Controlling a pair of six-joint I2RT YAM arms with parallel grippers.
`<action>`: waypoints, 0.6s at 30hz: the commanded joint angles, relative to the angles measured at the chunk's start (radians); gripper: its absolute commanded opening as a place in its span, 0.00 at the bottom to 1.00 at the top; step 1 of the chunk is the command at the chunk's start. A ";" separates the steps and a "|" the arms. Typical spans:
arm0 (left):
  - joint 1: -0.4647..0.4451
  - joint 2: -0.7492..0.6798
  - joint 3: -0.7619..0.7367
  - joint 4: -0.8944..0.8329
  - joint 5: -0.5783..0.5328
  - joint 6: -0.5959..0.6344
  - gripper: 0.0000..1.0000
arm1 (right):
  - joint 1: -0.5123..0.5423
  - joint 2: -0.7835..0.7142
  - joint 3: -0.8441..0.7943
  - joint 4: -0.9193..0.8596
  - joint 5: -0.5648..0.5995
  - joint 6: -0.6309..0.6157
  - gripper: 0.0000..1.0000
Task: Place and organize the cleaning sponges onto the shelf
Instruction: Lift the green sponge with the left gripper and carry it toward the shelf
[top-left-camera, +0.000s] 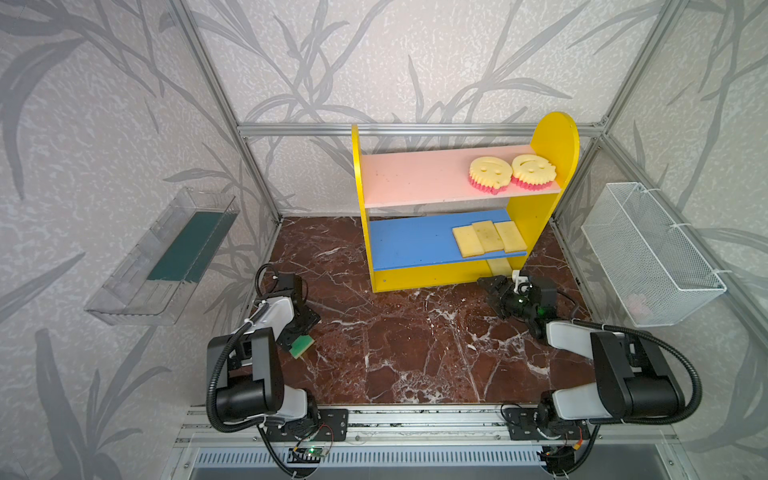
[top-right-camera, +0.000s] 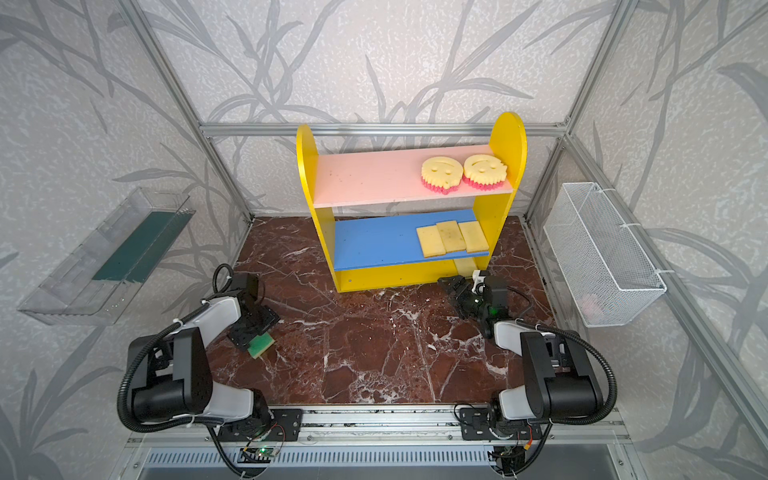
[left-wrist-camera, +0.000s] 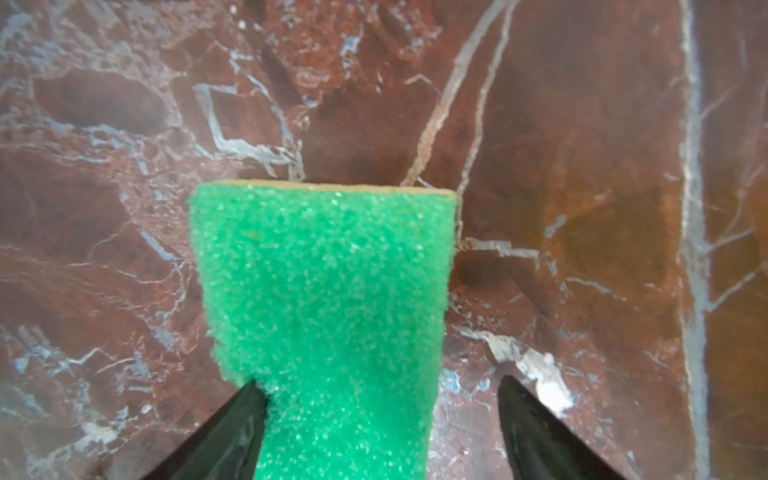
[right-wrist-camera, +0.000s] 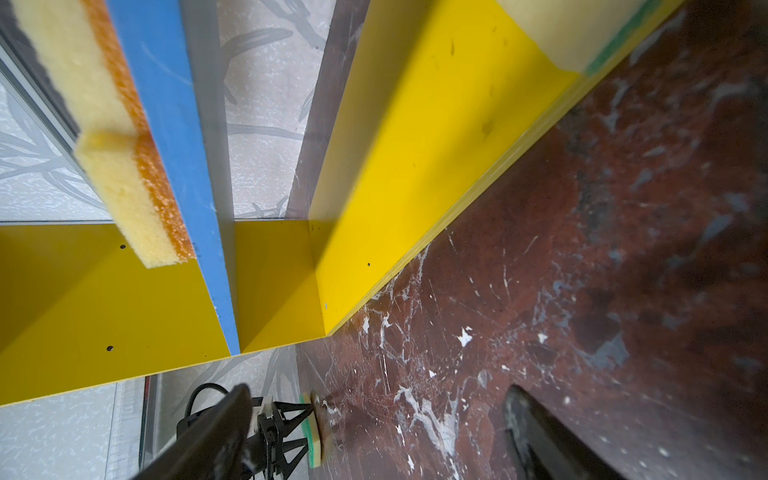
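A green-faced sponge lies flat on the marble floor at the front left. My left gripper stands open astride it, one finger touching its edge and the other a gap away. The shelf holds two smiley sponges on its pink board. Three pale yellow rectangles lie on the blue board, orange faces down. Another sponge sits on the bottom board. My right gripper hangs open and empty just before the shelf's lower right.
A clear tray with a dark green bottom hangs on the left wall. A white wire mesh basket hangs on the right wall. An aluminium frame rail runs behind the shelf.
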 joint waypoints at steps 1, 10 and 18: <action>0.001 0.035 -0.001 0.068 0.061 -0.007 0.74 | 0.003 0.018 -0.001 0.024 -0.008 -0.004 0.93; -0.086 -0.019 0.008 0.047 0.069 0.006 0.54 | 0.003 0.075 0.011 0.056 -0.027 0.007 0.92; -0.291 -0.162 0.030 0.008 0.110 -0.052 0.53 | 0.025 0.106 0.018 0.045 -0.023 -0.017 0.92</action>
